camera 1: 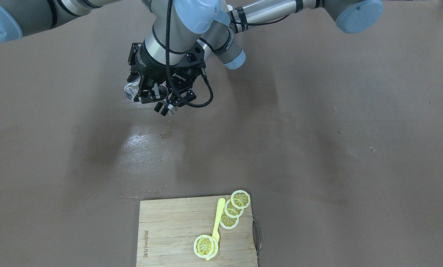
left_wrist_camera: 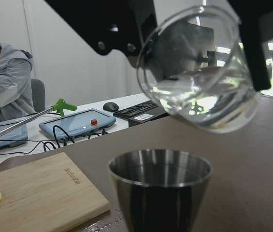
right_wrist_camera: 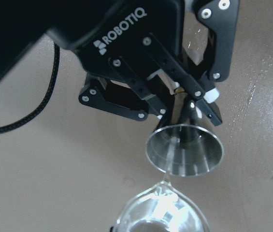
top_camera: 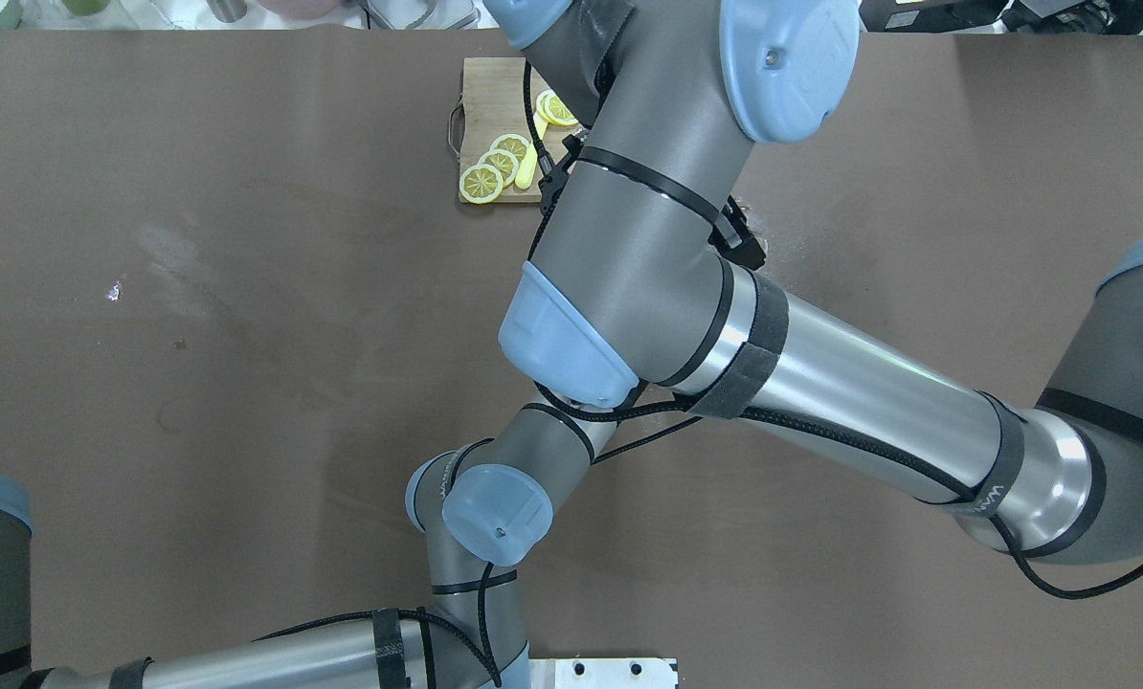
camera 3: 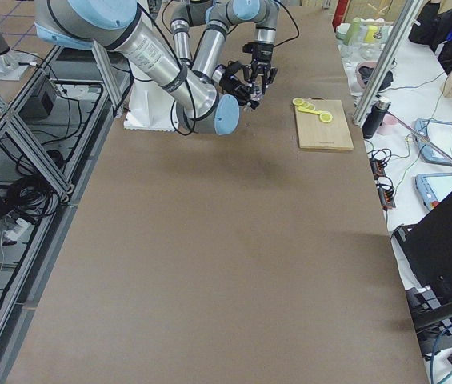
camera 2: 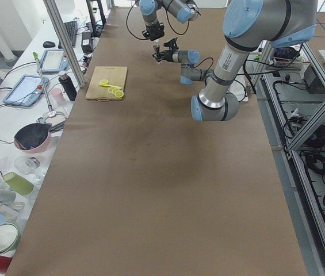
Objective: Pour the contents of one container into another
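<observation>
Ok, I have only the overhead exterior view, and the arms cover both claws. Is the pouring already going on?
Observer: Yes. In the right wrist view a thin stream runs from the glass into the steel cup.
Operator: Which claw holds the cup?
Observer: The left claw is shut on its narrow lower end. The right claw is shut on the glass, which is tilted above the cup.
Operator: Is there something left in the glass?
Observer: Yes, the left wrist view shows clear liquid pooled in its lower side.
</observation>
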You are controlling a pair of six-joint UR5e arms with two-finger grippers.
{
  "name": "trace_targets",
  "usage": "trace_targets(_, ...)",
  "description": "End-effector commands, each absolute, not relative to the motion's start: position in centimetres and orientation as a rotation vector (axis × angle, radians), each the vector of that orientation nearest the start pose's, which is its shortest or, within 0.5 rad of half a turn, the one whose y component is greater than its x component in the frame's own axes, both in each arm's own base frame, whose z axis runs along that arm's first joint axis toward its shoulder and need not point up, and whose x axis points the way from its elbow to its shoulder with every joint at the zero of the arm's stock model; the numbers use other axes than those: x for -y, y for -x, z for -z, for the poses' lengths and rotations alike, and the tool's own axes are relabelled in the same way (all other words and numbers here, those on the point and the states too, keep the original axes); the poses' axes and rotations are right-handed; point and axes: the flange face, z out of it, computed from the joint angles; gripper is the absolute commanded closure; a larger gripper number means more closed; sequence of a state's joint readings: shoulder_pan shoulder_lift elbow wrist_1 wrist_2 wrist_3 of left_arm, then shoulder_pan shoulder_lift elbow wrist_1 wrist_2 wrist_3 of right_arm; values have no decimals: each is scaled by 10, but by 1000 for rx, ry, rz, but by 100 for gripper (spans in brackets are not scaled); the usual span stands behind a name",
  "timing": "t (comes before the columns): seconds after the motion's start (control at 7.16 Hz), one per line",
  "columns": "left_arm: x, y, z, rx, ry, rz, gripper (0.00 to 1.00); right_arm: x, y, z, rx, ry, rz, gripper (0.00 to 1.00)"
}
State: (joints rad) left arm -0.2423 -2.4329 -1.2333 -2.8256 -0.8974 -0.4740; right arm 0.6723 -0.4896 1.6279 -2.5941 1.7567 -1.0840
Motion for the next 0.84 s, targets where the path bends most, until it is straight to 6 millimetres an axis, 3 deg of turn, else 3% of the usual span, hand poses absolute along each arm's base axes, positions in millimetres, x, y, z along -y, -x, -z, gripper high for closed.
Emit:
trace_targets(0.0,362,-650,-129,-1014,-1406,-29,100,494,440,-97,196,-102,1989,100)
trace_targets(0.7,362,-650,-129,-1014,-1406,-29,100,496,453,-90,170,-56,2032,100)
